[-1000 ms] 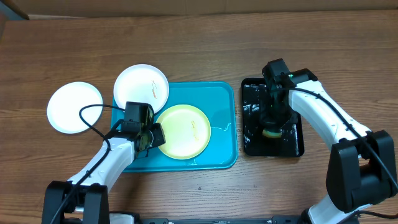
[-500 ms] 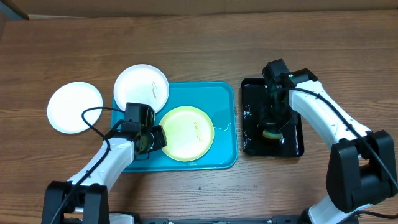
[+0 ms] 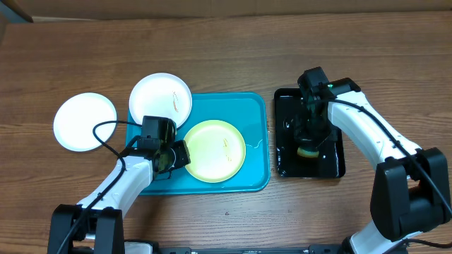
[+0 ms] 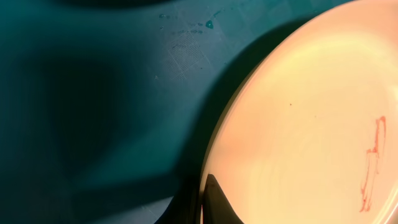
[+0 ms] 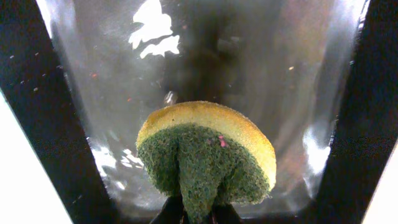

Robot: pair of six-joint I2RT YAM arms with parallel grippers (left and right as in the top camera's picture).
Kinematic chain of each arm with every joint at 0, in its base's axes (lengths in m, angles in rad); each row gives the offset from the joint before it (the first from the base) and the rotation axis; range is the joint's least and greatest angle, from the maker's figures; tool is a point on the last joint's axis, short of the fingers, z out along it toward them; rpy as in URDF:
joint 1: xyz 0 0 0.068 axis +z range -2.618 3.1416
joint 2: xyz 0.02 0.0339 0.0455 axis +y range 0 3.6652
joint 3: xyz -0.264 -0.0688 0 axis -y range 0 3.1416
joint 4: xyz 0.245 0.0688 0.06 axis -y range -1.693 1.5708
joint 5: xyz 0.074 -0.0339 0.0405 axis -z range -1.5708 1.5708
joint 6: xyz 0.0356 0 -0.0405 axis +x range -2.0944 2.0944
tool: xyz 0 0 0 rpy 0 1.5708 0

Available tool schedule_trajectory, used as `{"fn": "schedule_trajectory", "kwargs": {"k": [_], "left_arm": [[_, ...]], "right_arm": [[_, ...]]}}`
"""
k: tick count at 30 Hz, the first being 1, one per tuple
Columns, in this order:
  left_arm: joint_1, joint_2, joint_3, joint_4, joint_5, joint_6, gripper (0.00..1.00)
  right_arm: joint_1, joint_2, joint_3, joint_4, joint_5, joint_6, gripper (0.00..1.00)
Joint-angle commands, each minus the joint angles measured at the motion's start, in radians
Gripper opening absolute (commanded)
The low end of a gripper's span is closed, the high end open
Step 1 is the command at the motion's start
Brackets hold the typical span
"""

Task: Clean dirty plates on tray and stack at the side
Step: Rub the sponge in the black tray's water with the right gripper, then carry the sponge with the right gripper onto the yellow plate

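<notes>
My left gripper [image 3: 178,155] is closed tight on the left rim of the yellow-green plate [image 3: 215,151], and that plate has slid a little toward the right edge of the blue tray [image 3: 248,106] since a second ago. Nothing else has moved. One white plate [image 3: 160,99] sits half on the tray's far left corner, and the other white plate [image 3: 85,121] lies on the worktop, left of the tray. My right gripper [image 3: 308,141] still pinches the sponge [image 5: 205,155] over the black tray [image 3: 332,166], which lies on the worktop to the right of the blue tray. From above, the sponge is only a small yellow spot. My right wrist camera shows its green rough side squeezed into a fold, with water shining on the black tray under it. My left wrist camera shows a red-brown smear [image 4: 371,165] on the yellow-green plate up close, and two dark fingertips [image 4: 214,202] on the rim.
</notes>
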Motion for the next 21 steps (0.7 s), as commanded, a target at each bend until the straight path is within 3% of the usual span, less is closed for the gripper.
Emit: {"fn": "schedule_trajectory", "kwargs": {"k": [1, 6, 10, 16, 21], "left_arm": [[0.001, 0.019, -0.020, 0.000, -0.018, -0.035, 0.04], [-0.001, 0.019, -0.021, -0.001, -0.014, -0.079, 0.04], [-0.005, 0.019, -0.021, 0.004, 0.013, -0.084, 0.04], [-0.006, 0.019, -0.021, 0.004, 0.027, -0.083, 0.04], [-0.006, 0.019, -0.021, 0.005, 0.027, -0.082, 0.04]], "right_arm": [[-0.001, -0.008, -0.004, 0.006, -0.093, -0.010, 0.04], [0.000, -0.008, -0.004, 0.046, -0.430, -0.153, 0.04], [0.035, -0.008, -0.004, 0.132, -0.566, -0.154, 0.04], [0.175, -0.008, -0.004, 0.264, -0.518, -0.118, 0.04], [0.316, -0.008, -0.004, 0.349, -0.244, -0.008, 0.04]]}}
